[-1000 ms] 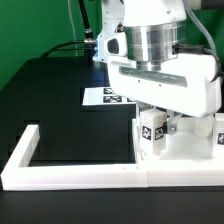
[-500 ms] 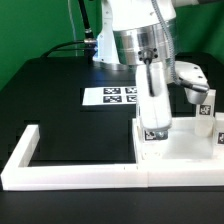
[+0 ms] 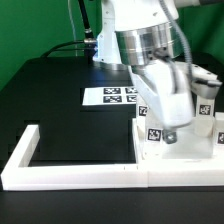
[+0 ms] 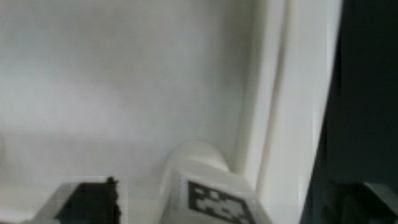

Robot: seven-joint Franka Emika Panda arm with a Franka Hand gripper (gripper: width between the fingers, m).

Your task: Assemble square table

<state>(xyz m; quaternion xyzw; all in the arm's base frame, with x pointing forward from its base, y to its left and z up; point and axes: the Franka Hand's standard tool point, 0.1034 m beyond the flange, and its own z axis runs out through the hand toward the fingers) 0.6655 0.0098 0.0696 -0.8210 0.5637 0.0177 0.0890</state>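
Now that your end effector (image 3: 166, 132) has sprung wide off the leg (image 3: 153, 124), nothing is held. That leg stands upright in the square table (image 3: 178, 152) slab's corner, at four o'clock from the marker board (image 3: 108, 96).

My arm (image 3: 150, 45) enters the exterior view from 12 o'clock and slants down toward 4 o'clock, the silver wrist collar (image 3: 148, 42) sitting above the white hand body. The hand is tilted, not plumb. My gripper (image 3: 163, 133) sits low at about 4 o'clock from frame centre. In the exterior view the hand body hides the spacing of the fingers. In the wrist view one dark fingertip (image 4: 89, 203) shows at 7 o'clock and another at the 5 o'clock corner, set wide apart.
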